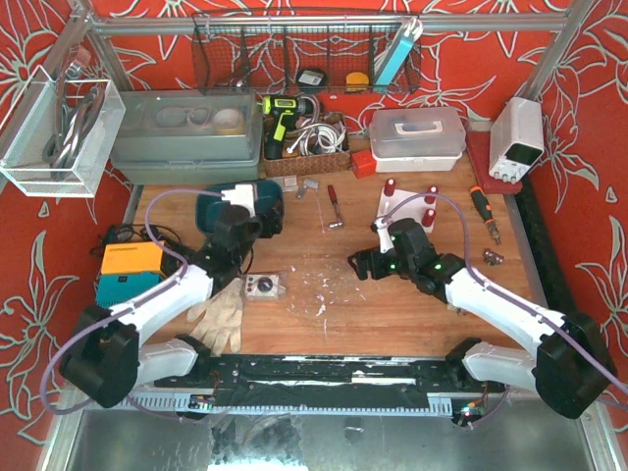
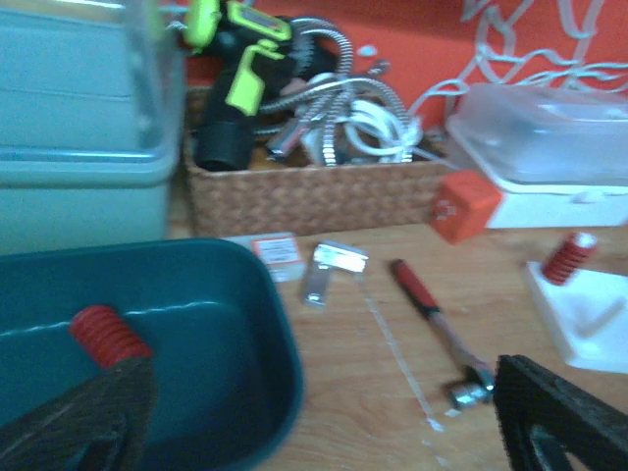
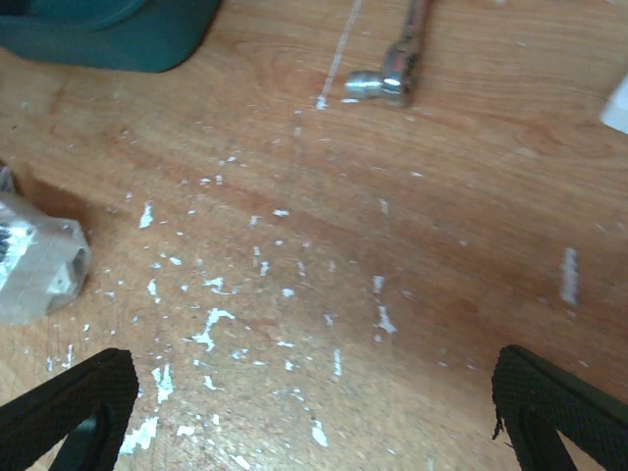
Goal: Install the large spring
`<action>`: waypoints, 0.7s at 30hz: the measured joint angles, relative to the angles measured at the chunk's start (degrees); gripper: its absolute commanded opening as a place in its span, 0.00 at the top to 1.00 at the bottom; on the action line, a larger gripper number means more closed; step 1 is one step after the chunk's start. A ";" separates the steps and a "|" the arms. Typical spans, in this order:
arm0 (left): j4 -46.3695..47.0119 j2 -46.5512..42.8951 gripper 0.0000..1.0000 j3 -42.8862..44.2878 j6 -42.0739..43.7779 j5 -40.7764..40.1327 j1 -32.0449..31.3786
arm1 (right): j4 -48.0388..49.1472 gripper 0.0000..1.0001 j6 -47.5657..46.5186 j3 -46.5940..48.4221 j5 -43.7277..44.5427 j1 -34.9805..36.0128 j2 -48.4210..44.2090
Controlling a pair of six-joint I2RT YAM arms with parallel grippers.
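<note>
A large red spring point(image 2: 108, 334) lies inside the teal bin point(image 2: 196, 324), just above my left finger point(image 2: 88, 417). My left gripper point(image 2: 314, 422) is open wide, hovers over the bin's right part point(image 1: 253, 201), and holds nothing. The white base plate point(image 1: 410, 201) carries small red springs point(image 1: 390, 186) and shows at the right of the left wrist view point(image 2: 579, 314). My right gripper point(image 1: 358, 265) is open and empty, low over bare wood point(image 3: 314, 422) left of the plate.
A red-handled ratchet wrench lies between bin and plate; its head shows in the right wrist view point(image 3: 385, 80). A plastic-wrapped part point(image 3: 29, 260) sits at the left. A wicker basket point(image 2: 314, 196), an orange cube point(image 2: 463, 204) and gloves point(image 1: 221, 314) stand around.
</note>
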 measured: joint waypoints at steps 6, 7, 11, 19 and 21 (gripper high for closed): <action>-7.93 10.34 0.20 7.50 -8.63 3.52 8.22 | 2.27 0.01 -2.67 -0.11 3.93 5.44 0.81; -9.40 12.52 0.20 8.96 -9.88 3.54 9.03 | 2.25 0.01 -2.95 -0.11 4.83 5.92 0.76; -13.70 19.82 0.25 14.53 -14.56 3.50 10.51 | 2.29 0.01 -4.07 -0.11 7.91 7.02 -0.22; -17.64 28.72 0.42 21.62 -23.69 3.63 13.60 | 2.80 0.01 -5.03 -0.11 10.88 7.69 -0.57; -19.32 30.93 0.43 24.13 -25.07 2.82 13.86 | 2.82 0.01 -5.18 -0.11 11.37 7.82 -0.39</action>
